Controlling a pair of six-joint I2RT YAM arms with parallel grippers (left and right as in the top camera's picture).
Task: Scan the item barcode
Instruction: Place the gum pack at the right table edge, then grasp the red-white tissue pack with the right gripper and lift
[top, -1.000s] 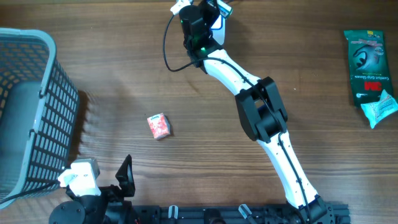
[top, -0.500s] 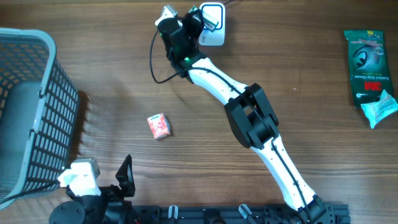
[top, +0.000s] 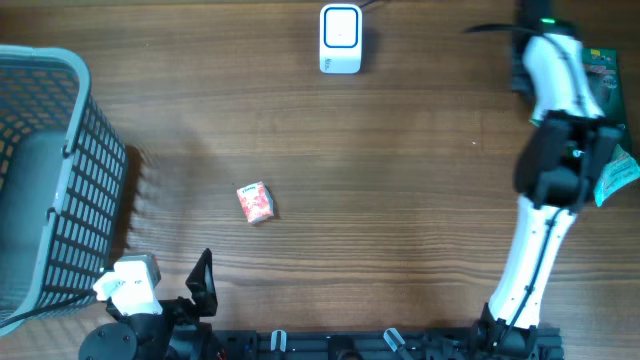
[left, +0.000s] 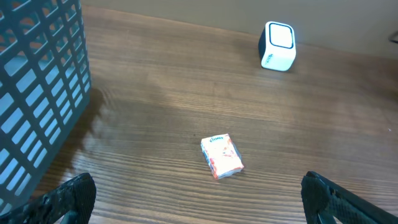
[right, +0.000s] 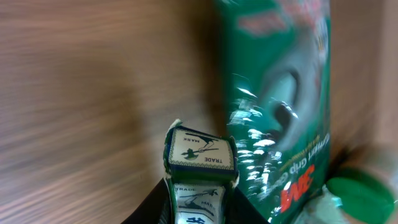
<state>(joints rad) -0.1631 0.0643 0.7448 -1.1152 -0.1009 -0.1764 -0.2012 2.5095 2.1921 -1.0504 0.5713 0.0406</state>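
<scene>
My right gripper (right: 200, 202) is shut on a small green-and-white box (right: 200, 155) printed with an axe trade mark; the box sticks up from between the dark fingers. It hangs over the left edge of a green 3M package (right: 280, 93) at the table's far right. The white scanner (top: 340, 38) stands at the back centre, well to the left of the right arm (top: 555, 110). In the left wrist view the scanner (left: 278, 46) is far ahead. My left gripper (left: 199, 202) is open and empty at the front left.
A small red-and-white box (top: 255, 202) lies left of centre, ahead of the left gripper (left: 222, 156). A grey mesh basket (top: 45, 170) fills the left edge. A pale blue packet (top: 612, 172) lies below the green package (top: 592, 100).
The right arm has swung from beside the scanner at the back centre to the far right, over the green package, carrying the box. The left arm has not moved.
</scene>
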